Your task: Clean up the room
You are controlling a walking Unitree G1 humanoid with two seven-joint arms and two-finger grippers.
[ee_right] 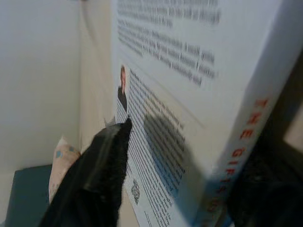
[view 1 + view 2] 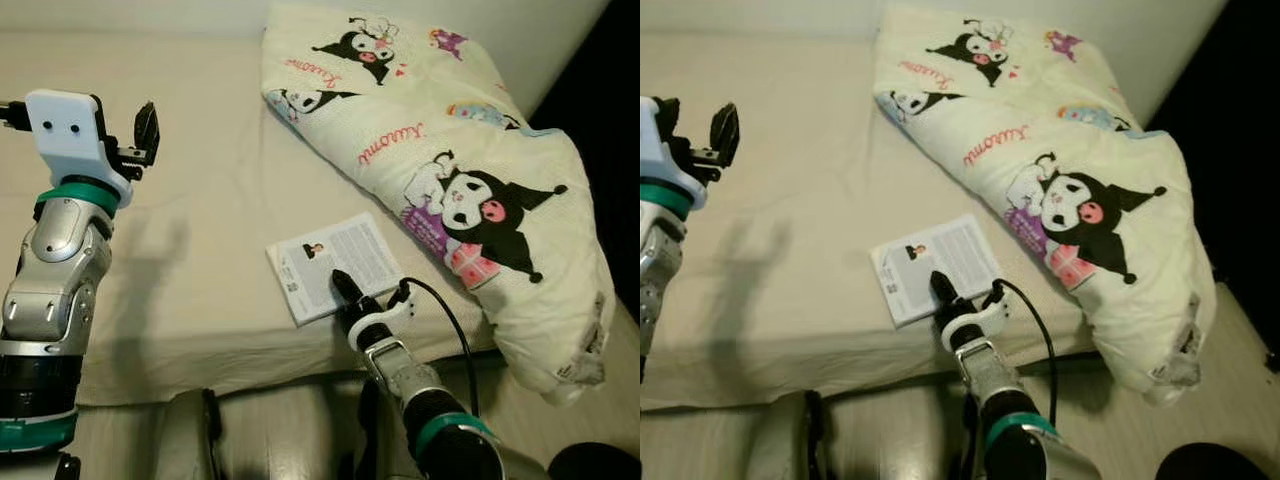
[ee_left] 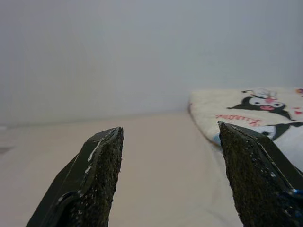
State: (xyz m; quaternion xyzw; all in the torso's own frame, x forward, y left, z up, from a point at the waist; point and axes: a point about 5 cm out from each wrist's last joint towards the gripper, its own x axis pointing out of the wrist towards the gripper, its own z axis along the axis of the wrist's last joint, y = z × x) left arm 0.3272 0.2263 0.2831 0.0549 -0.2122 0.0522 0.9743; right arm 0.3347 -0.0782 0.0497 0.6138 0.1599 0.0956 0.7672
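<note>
i see a white book held up, back cover up, over the bed near its front edge. just beside it, to the right, lies a cream quilt printed with black-and-white cartoon figures, folded in a heap that runs from the far side of the bed to the front right corner and hangs over the edge.

my right gripper reaches in from below and sits at the book's near edge. in the right wrist view 1 finger lies on the printed cover and the other is down beside the spine with its red lettering, so the fingers are pinching the book by that edge. a black cable loops from the wrist over the bed's edge.

my left gripper is raised over the left part of the bed, well apart from the book. its 2 fingers are spread wide with nothing between them, pointing across the bare sheet toward the wall and the quilt's far end.
</note>
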